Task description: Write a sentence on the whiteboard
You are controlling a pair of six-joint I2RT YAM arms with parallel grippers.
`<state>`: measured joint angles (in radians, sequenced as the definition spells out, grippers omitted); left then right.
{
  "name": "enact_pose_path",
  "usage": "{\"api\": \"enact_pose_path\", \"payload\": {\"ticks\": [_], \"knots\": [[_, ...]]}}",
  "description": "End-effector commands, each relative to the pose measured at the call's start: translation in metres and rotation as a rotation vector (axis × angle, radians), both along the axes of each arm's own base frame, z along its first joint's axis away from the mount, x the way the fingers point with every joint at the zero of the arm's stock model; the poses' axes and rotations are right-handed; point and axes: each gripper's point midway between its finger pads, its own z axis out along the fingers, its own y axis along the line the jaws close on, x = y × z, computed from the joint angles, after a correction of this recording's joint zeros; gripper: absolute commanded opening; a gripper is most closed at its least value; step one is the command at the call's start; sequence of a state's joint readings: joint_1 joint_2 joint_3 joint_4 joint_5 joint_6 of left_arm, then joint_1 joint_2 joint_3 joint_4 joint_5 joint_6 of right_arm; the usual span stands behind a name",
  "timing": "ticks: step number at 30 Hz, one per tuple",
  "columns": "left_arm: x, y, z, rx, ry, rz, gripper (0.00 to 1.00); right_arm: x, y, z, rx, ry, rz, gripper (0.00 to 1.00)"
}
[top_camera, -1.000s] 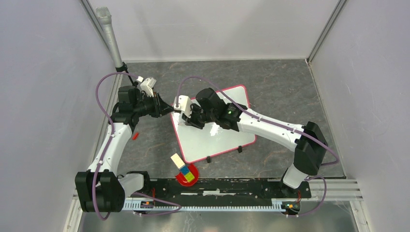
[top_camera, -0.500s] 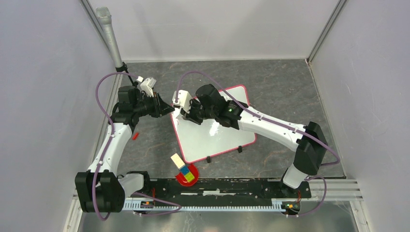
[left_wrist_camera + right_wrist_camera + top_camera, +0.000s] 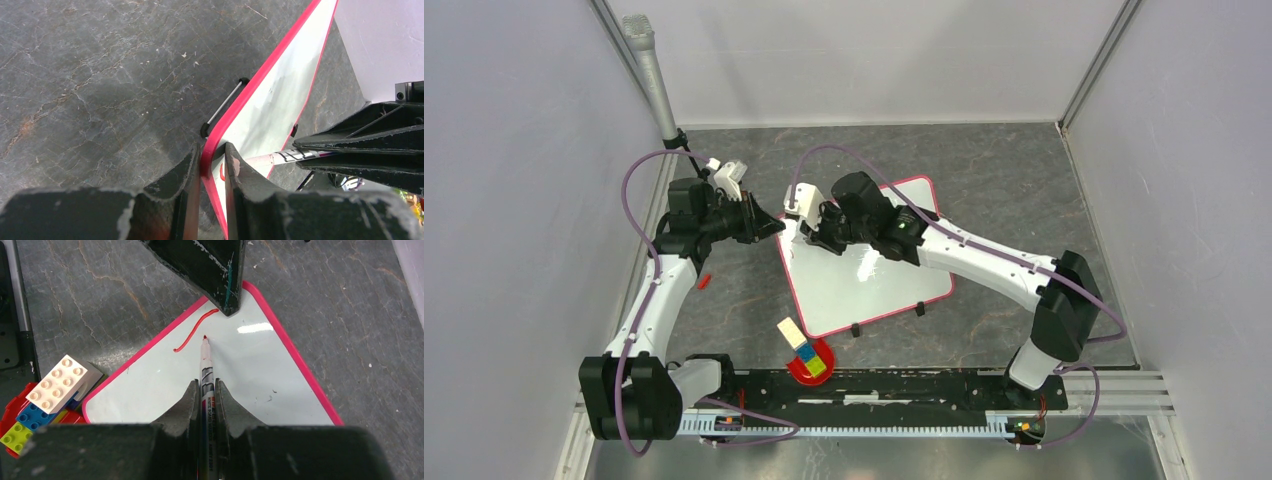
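Note:
The whiteboard (image 3: 874, 285), white with a pink-red border, lies slanted on the dark table. My left gripper (image 3: 774, 226) is shut on its left corner; in the left wrist view the fingers (image 3: 190, 170) clamp the red edge of the whiteboard (image 3: 280, 100). My right gripper (image 3: 206, 385) is shut on a whiteboard marker (image 3: 206, 365), which points at the board near that corner. Its red tip sits just right of a short curved red stroke (image 3: 192, 330). I cannot tell whether the tip touches the surface. The marker (image 3: 280, 157) also shows in the left wrist view.
A red dish with coloured toy bricks (image 3: 807, 358) stands near the board's front corner. A small red cap (image 3: 705, 281) lies left of the board. Two black clips (image 3: 856, 330) sit on the board's near edge. A grey pole (image 3: 652, 75) stands at the back left.
My right gripper has shifted a little toward the far side with the marker, above the board's left corner. The left arm and the board have not moved.

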<state>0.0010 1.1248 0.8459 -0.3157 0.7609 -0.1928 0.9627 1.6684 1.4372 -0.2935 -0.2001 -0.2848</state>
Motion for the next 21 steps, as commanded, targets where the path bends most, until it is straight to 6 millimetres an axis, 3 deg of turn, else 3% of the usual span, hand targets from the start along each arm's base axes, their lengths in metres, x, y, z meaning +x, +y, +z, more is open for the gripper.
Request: {"api": "enact_pose_path", "payload": {"ticks": [1, 8, 17, 21], "knots": [[-0.001, 0.0, 0.003, 0.025, -0.043, -0.019, 0.07, 0.006, -0.014, 0.01, 0.013, -0.03, -0.03, 0.0], [0.0, 0.0, 0.003, 0.025, -0.043, -0.019, 0.08, 0.005, -0.025, 0.008, 0.004, -0.027, -0.037, 0.0], [0.0, 0.0, 0.002, 0.023, -0.038, -0.02, 0.07, 0.004, -0.016, 0.045, 0.093, -0.06, -0.016, 0.0], [0.0, 0.0, 0.002, 0.022, -0.038, -0.021, 0.07, 0.011, -0.011, 0.049, 0.098, -0.074, -0.027, 0.0]]}}
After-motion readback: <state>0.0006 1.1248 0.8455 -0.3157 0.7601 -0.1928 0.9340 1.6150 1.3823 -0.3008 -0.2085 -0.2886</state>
